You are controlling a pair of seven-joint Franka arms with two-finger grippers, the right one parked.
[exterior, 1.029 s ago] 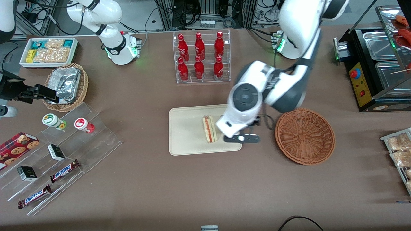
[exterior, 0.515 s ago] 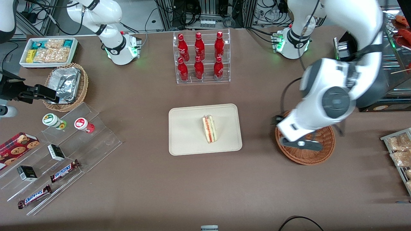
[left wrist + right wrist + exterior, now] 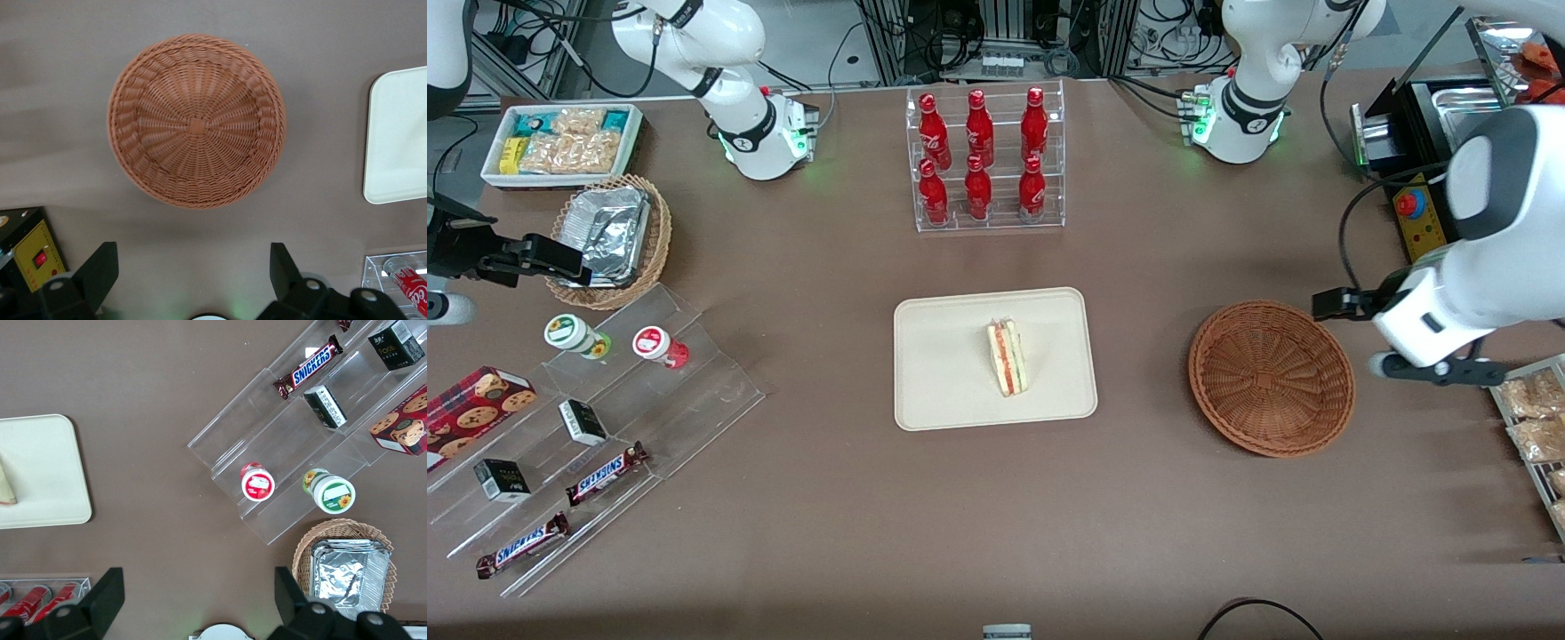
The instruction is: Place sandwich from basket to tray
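The sandwich (image 3: 1007, 357) lies on the cream tray (image 3: 943, 391), its striped cut edge facing up. The reddish-brown basket (image 3: 1272, 378) stands beside the tray, toward the working arm's end of the table, with nothing in it. My left gripper (image 3: 1436, 370) hovers above the table beside the basket, farther toward the working arm's end. The left wrist view shows the gripper (image 3: 192, 257) open and empty, with the basket (image 3: 197, 120) and a corner of the tray (image 3: 400, 133). The right wrist view shows the tray (image 3: 40, 473) and a sliver of sandwich (image 3: 5, 490).
A clear rack of red bottles (image 3: 985, 160) stands farther from the front camera than the tray. A black food warmer (image 3: 1467, 178) and a rack of snack bags (image 3: 1534, 418) flank my gripper. Acrylic shelves (image 3: 596, 418), a foil-lined basket (image 3: 609, 236) and a white bin (image 3: 560, 142) lie toward the parked arm's end.
My left arm has swung from beside the sandwich on the tray, across the basket, to the table past it toward the working arm's end. The sandwich has stayed on the tray.
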